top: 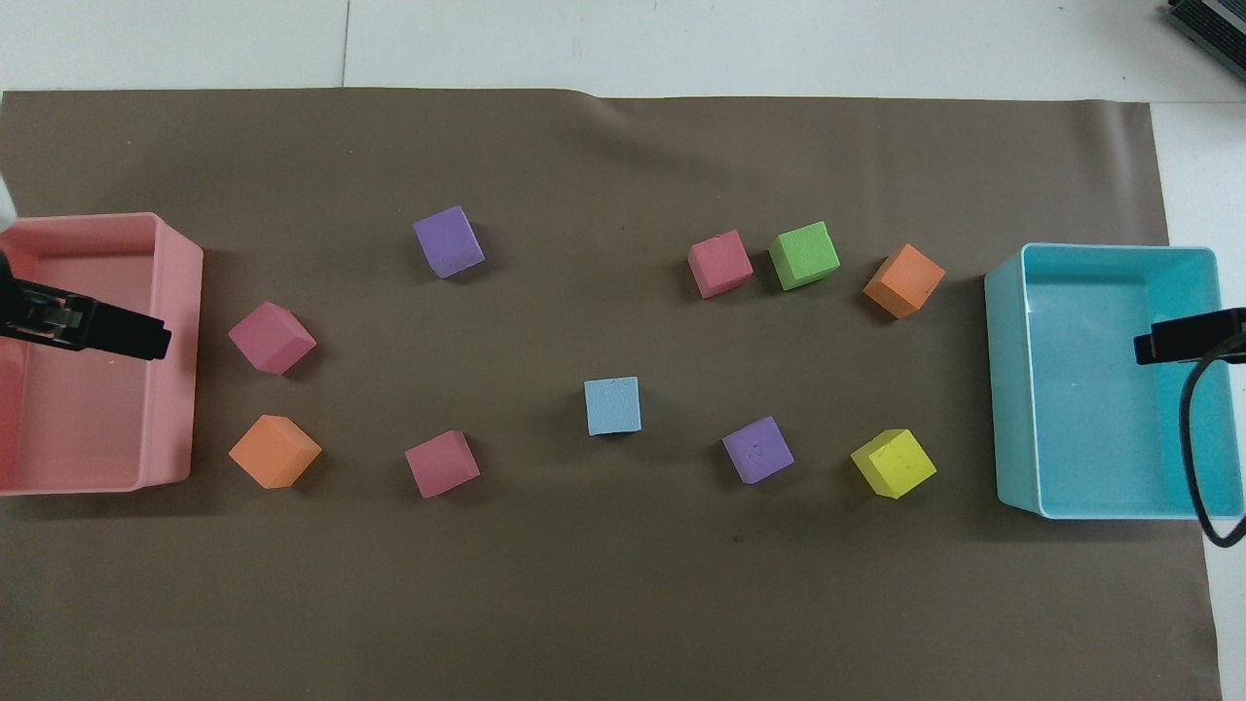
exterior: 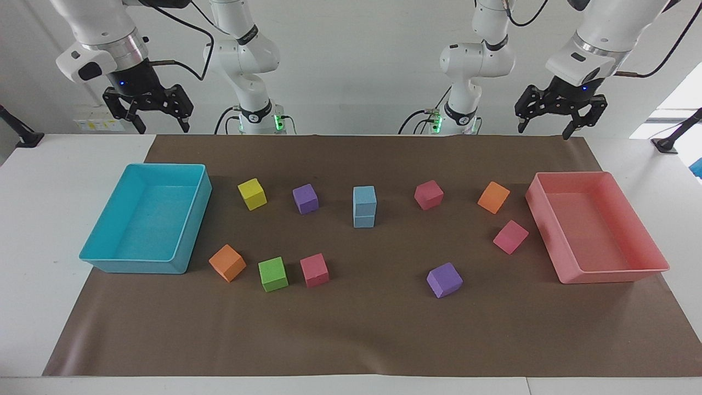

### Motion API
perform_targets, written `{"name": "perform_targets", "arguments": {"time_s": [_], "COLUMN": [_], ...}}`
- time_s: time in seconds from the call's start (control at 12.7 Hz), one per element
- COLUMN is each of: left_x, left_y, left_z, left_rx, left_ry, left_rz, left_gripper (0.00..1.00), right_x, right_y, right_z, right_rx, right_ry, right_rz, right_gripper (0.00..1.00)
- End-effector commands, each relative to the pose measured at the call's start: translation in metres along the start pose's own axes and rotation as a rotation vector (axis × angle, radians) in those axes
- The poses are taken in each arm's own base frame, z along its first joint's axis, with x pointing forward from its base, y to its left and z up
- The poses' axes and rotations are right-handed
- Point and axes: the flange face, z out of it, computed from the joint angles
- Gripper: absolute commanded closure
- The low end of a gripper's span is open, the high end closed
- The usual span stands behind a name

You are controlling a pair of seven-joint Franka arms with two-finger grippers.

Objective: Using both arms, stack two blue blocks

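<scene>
Blue blocks point(exterior: 364, 206) stacked mid-mat, left gripper point(exterior: 560, 118) & right gripper point(exterior: 147, 114) spread wide, raised near mat's robot-side edge

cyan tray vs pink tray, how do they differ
The cyan tray sits at the right arm's end of the table, the pink tray at the left arm's end. The yellow cube is beside the cyan tray; an orange cube is beside the pink tray. Both are open rectangular trays with nothing in them, each lying on the brown mat.

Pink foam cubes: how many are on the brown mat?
3. One beside the green foam cube; one near the blue stack; one beside the pink plastic tray. None seems hidden.
</scene>
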Motion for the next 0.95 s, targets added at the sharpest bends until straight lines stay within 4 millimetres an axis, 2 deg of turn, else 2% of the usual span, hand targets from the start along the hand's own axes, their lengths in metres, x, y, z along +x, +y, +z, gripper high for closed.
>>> {"name": "perform_targets", "arguments": {"time_s": [0.0, 0.24, 0.39, 0.47, 0.87], "left_x": [-0.015, -0.017, -0.016, -0.016, -0.016], "left_y": [-0.003, -0.002, -0.003, -0.003, -0.003], "left_z": [0.002, 0.004, 0.004, 0.004, 0.003], "left_rx": [0.015, 0.015, 0.015, 0.015, 0.016], "left_ry": [-0.016, -0.019, -0.018, -0.018, -0.013], "left_rz": [-0.017, -0.017, -0.018, -0.017, -0.017], "left_gripper": [0.0, 0.0, 0.0, 0.0, 0.0], "right_x": [-0.009, -0.018, -0.019, -0.02, -0.027], "right_y": [0.001, -0.015, -0.018, -0.027, -0.034], "right_z": [0.002, 0.006, 0.005, 0.006, 0.01], "right_rx": [-0.024, -0.025, -0.026, -0.026, -0.024], "right_ry": [-0.018, -0.026, -0.028, -0.035, -0.037], "right_rz": [0.014, 0.047, 0.06, 0.043, 0.064], "right_gripper": [0.0, 0.0, 0.0, 0.0, 0.0]}}
